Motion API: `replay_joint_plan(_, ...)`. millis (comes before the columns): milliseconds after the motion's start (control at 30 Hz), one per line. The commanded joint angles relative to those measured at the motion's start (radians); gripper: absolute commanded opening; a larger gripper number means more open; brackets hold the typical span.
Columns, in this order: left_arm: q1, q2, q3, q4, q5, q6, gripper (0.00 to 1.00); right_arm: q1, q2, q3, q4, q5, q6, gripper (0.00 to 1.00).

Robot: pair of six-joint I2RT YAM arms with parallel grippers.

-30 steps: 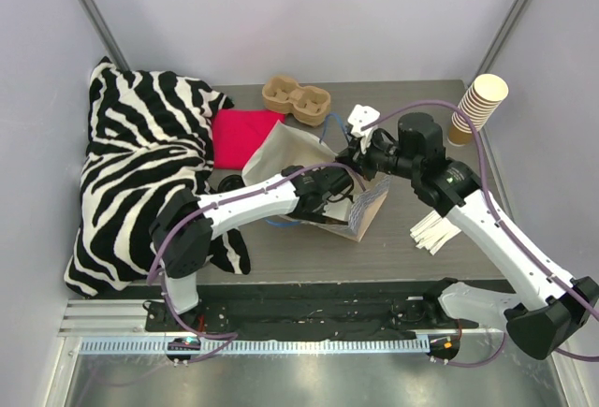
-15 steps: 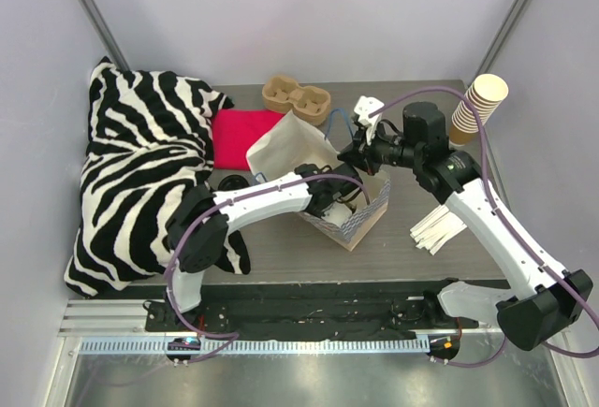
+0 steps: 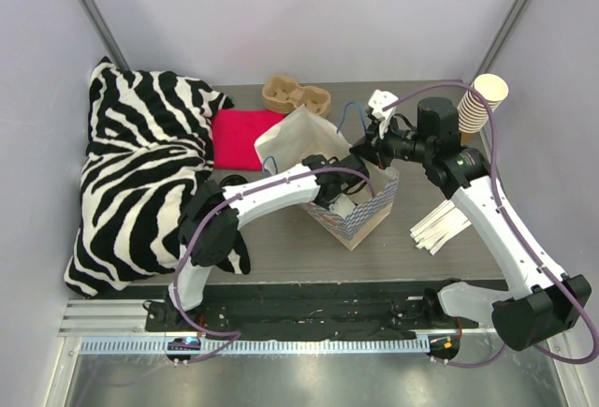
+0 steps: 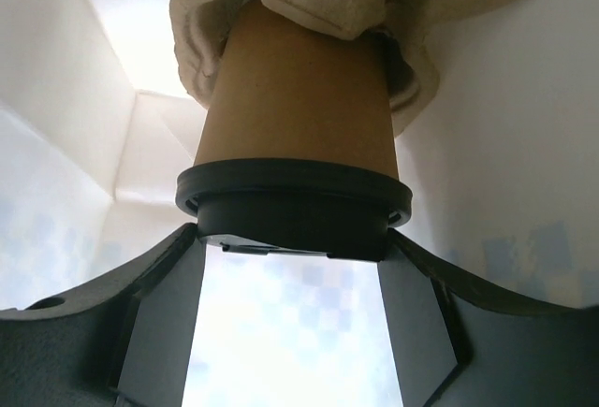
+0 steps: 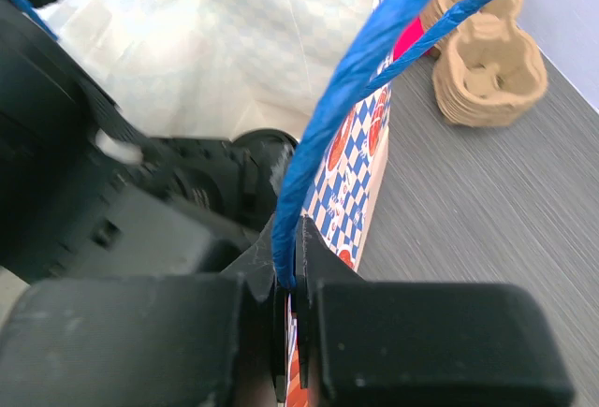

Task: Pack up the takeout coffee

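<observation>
Tan takeout coffee (image 4: 295,98), black-lidded, sits gripped by left end effector (image 4: 292,243).

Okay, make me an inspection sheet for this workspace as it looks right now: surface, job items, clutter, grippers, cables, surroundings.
Surface: grey wood-grain table, no spills seen.
Job's things: lidded coffee cup inside the checked paper bag.
Clutter: zebra pillow, pink cloth, cardboard cup carrier, cup stack, white sticks.
Grippers: left gripper shut on the cup's lid; right gripper shut on the bag's blue handle.
Cables: purple cables along both arms, no snag seen.
Surroundings: pale walls, metal rail at the near edge.
</observation>
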Motion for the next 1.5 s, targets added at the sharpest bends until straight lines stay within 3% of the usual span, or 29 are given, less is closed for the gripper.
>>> replay_joint_plan(0, 0.031, -0.068, 0.100, -0.001, 0.104, -0.002, 0.05, -0.022, 0.008, 0.017, -0.066, -0.046, -0.042, 0.01)
replay_joint_plan(367, 0.042, -0.224, 0.109, 0.074, 0.124, 0.088, 0.04, -0.048, 0.024, 0.006, -0.061, 0.016, -0.061, 0.01)
replay_joint_plan(767, 0.106, -0.241, 0.204, 0.117, 0.146, 0.119, 0.03, -0.054, -0.002, -0.027, -0.052, 0.041, -0.090, 0.01)
replay_joint_plan(933, 0.134, -0.209, 0.393, 0.041, 0.201, 0.039, 0.02, -0.059, -0.005, -0.040, -0.035, 0.050, -0.093, 0.01)
replay_joint_plan(1233, 0.162, -0.215, 0.531, 0.067, 0.279, -0.030, 0.02, -0.077, 0.019, -0.041, -0.021, 0.058, -0.121, 0.01)
replay_joint_plan(1467, 0.214, -0.178, 0.695, 0.071, 0.256, -0.154, 0.02, -0.105, 0.030, -0.032, -0.018, 0.078, -0.150, 0.01)
